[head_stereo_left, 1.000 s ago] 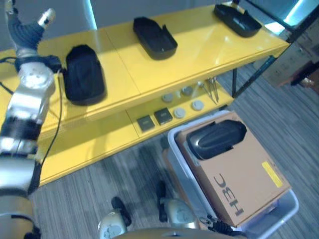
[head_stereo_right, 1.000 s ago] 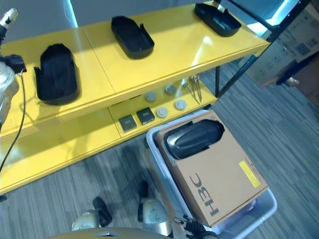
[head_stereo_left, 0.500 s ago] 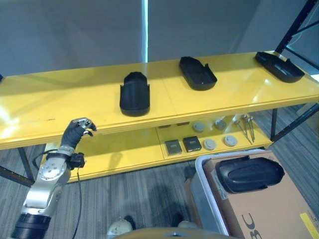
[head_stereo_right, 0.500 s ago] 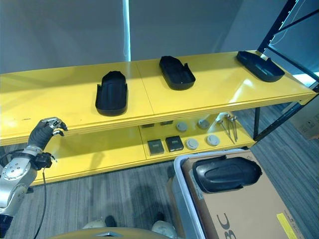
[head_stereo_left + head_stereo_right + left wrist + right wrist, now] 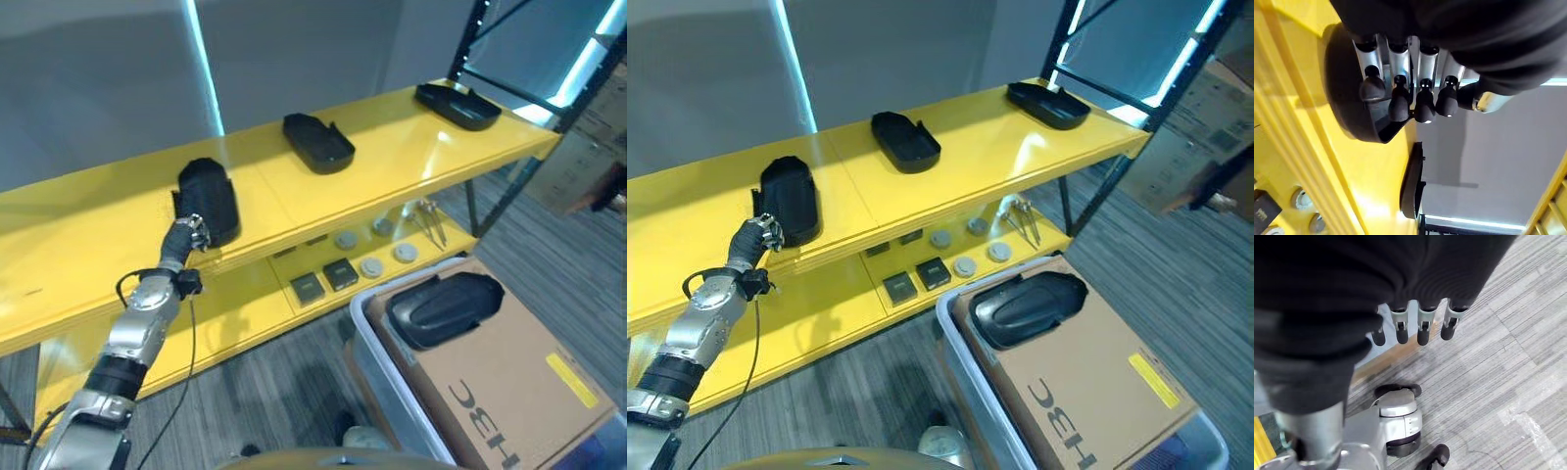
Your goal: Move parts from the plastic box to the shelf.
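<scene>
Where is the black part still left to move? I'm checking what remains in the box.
In the left eye view the black part lies at lower right, atop the cardboard carton inside the plastic box, below the yellow shelf.

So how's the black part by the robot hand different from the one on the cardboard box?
The shelf part sits on the yellow shelf hollow side up, with the left robot hand at its near end. The box part lies domed side up on the cardboard box, untouched. Both are black and oblong.
</scene>
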Motion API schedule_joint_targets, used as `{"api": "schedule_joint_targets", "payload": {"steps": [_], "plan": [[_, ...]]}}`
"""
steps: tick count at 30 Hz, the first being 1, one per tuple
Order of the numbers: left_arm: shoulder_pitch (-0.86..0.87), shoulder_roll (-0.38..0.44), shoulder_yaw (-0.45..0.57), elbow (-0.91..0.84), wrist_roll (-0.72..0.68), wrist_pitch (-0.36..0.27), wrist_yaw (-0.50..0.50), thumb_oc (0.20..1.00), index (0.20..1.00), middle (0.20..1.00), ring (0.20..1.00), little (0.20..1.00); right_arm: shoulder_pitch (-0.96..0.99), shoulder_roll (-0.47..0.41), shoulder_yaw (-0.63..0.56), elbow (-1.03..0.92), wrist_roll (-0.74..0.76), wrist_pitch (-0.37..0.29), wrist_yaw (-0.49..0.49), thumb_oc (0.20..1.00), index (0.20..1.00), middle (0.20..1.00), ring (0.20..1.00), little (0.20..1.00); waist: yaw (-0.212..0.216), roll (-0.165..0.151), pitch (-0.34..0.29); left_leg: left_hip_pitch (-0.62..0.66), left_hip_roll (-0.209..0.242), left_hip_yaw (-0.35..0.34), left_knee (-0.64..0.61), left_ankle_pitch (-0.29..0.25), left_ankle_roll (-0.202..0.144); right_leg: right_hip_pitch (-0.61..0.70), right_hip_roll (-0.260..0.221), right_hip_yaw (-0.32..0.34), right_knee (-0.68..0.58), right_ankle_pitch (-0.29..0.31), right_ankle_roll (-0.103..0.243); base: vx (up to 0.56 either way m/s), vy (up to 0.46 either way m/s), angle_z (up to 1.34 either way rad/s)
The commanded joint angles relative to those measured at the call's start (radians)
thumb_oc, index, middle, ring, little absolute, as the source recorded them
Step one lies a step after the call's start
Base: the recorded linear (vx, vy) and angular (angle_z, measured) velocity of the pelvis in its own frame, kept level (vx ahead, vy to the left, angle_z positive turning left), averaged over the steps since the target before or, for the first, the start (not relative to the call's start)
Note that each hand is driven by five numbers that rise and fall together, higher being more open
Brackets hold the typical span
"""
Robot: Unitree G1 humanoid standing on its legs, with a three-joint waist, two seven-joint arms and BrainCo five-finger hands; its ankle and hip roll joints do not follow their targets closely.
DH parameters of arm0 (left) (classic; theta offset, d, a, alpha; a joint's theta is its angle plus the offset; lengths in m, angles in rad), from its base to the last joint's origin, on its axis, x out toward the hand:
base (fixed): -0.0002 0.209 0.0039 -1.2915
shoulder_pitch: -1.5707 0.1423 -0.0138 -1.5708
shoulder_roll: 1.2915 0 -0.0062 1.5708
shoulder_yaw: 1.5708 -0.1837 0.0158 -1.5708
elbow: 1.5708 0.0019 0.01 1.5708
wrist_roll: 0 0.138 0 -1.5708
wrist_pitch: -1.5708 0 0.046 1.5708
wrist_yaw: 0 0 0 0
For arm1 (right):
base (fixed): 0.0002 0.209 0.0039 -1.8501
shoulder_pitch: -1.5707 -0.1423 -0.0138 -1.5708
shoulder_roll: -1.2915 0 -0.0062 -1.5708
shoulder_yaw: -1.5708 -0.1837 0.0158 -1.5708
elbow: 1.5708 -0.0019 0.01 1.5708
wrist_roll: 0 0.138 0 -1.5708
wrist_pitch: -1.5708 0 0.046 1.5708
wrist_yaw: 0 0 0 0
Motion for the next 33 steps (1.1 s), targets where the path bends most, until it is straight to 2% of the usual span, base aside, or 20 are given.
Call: {"api": "schedule_joint_targets", "payload": {"steps": [1,13,22,33], "plan": [[-0.076,0.040,0.026,-0.010,0.012,-0.066,0.032,0.200,0.200,0.200,0.200,0.200,-0.002,-0.014,0.013,0.012,-0.027,-0.013,0.015,1.000,1.000,1.000,1.000,1.000,0.021,-0.019,0.044,-0.016,0.092,-0.043,0.085,-0.055,-0.048,0.026,-0.079,0.013,0.013,-0.032,0.106,0.01,-0.012,-0.05],[-0.093,0.018,0.020,0.133,0.055,-0.078,0.069,0.200,0.200,0.200,0.200,0.200,-0.002,-0.033,0.006,0.005,-0.050,-0.010,0.041,1.000,1.000,1.000,1.000,1.000,-0.002,-0.016,0.060,-0.031,0.102,-0.039,0.111,-0.061,-0.052,0.011,-0.075,0.035,0.023,-0.038,0.100,0.01,-0.001,-0.03],[-0.145,0.017,0.010,0.216,0.047,-0.120,0.078,0.200,0.200,0.200,0.200,0.200,-0.008,-0.050,0.013,0.001,-0.066,-0.001,0.053,1.000,1.000,1.000,1.000,1.000,-0.021,-0.018,0.065,-0.026,0.107,-0.032,0.117,-0.062,-0.056,0.011,-0.076,0.042,0.027,-0.040,0.101,0.01,0.000,0.00],[-0.231,0.020,-0.008,0.221,0.027,-0.120,0.062,0.200,0.200,0.200,0.200,0.200,-0.010,-0.054,0.029,0.005,-0.077,0.000,0.058,1.000,1.000,1.000,1.000,1.000,-0.039,-0.019,0.061,-0.020,0.108,-0.026,0.117,-0.065,-0.057,0.013,-0.072,0.050,0.027,-0.043,0.101,0.00,-0.001,-0.01]]}}
